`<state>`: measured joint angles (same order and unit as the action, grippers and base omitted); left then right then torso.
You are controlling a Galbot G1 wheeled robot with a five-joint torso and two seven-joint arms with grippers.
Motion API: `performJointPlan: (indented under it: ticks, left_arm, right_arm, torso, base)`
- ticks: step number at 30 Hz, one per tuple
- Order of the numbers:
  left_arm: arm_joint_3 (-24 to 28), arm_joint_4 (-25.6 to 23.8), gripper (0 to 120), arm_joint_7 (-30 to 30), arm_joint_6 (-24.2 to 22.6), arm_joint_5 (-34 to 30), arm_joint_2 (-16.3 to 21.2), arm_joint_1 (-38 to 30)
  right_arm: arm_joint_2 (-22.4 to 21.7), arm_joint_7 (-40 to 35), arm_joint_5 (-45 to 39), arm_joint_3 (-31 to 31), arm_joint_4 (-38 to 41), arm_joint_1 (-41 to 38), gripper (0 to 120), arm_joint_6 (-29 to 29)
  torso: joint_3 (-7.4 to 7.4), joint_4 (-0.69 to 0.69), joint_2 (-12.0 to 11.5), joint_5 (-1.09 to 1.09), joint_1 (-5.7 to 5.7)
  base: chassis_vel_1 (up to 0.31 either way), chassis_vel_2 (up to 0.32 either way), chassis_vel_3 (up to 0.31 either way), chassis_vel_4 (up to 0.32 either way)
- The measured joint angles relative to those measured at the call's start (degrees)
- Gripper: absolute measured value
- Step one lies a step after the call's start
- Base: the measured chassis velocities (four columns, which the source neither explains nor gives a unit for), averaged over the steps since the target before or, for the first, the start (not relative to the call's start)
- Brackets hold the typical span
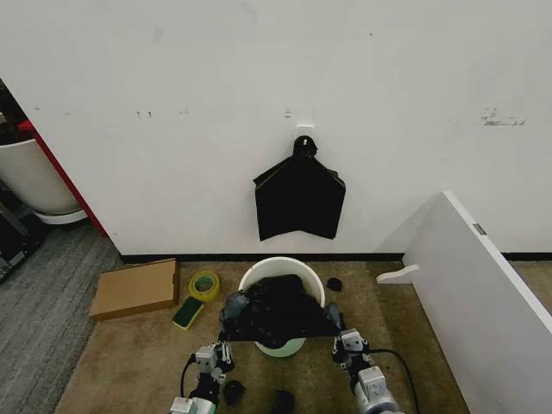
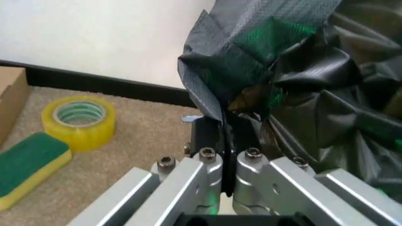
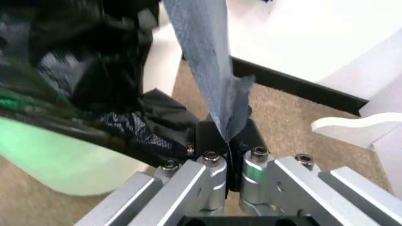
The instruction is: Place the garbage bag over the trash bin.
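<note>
The trash bin [image 1: 259,272] is a round white bucket on the carpet in front of the wall. The black garbage bag [image 1: 278,312] lies bunched across its mouth and stretched over its near rim. My left gripper [image 1: 225,342] is shut on the bag's left edge, and my right gripper [image 1: 337,336] is shut on its right edge. In the left wrist view the film [image 2: 295,89] runs pinched between the closed fingers [image 2: 227,129]. In the right wrist view a strip of bag [image 3: 201,61] rises from the closed fingers [image 3: 229,141], with the bin's pale green side [image 3: 56,160] beside them.
A yellow tape roll [image 1: 204,285], a green-yellow sponge [image 1: 187,312] and a flat cardboard box [image 1: 135,288] lie left of the bin. A black folded stack [image 1: 299,198] hangs on the wall behind. A white panel [image 1: 483,276] stands to the right. Small black scraps [image 1: 334,284] dot the carpet.
</note>
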<state>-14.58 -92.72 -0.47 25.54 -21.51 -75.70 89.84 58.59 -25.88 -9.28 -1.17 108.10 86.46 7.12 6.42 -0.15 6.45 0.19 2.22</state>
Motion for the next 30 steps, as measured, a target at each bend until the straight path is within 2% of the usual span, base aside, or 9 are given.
performJointPlan:
  ticks: [7,13,16,22,25,26,30]
  left_arm:
    - [0.37,0.39,0,0.62,-1.53,-0.47,-0.66,-1.48]
    - [0.63,-0.20,0,1.35,-3.84,-0.80,-0.63,-2.01]
    - [0.46,-0.30,0,0.76,-4.66,-1.22,-0.56,-2.28]
    - [0.08,-1.81,0,-1.19,-5.84,-2.11,-0.40,-2.16]
    - [0.08,-3.24,0,-2.12,-6.43,-2.68,-0.10,-1.64]
    - [0.13,-4.15,2,-2.67,-7.01,-2.76,0.25,-1.24]
    - [0.15,-5.47,11,-3.33,-7.92,-2.70,0.69,-0.64]
  right_arm:
    - [-0.09,1.63,4.33,-0.41,-4.81,-1.58,0,-2.03]
    - [1.64,4.87,13.80,-1.18,-14.48,-4.97,0,-11.30]
    - [2.06,5.90,13.91,-1.13,-15.10,-5.27,0,-12.44]
    - [1.41,12.56,12.25,-1.73,-15.38,-4.63,0,-16.85]
    - [0.74,17.94,10.46,-2.72,-15.50,-4.19,11,-21.34]
    - [0.27,21.15,9.16,-3.48,-15.50,-3.86,18,-23.80]
    - [-0.51,25.18,8.00,-5.13,-15.44,-3.34,29,-26.44]
  torso:
    - [0.00,0.00,0.00,0.00,0.00]
    - [0.00,0.00,0.00,0.00,0.00]
    - [0.00,0.00,0.00,-0.01,0.00]
    - [0.00,0.00,0.00,-0.01,0.00]
    - [0.00,0.00,0.00,-0.01,0.00]
    - [0.00,0.00,0.00,0.00,0.00]
    - [0.00,0.00,0.00,-0.01,0.00]
  base:
    - [0.000,0.000,0.000,0.000]
    - [0.000,0.000,0.000,0.000]
    - [0.000,0.000,0.000,0.000]
    - [0.000,0.000,0.000,0.000]
    - [0.000,0.000,0.000,0.000]
    - [0.000,0.000,0.000,0.000]
    - [0.000,0.000,0.000,0.000]
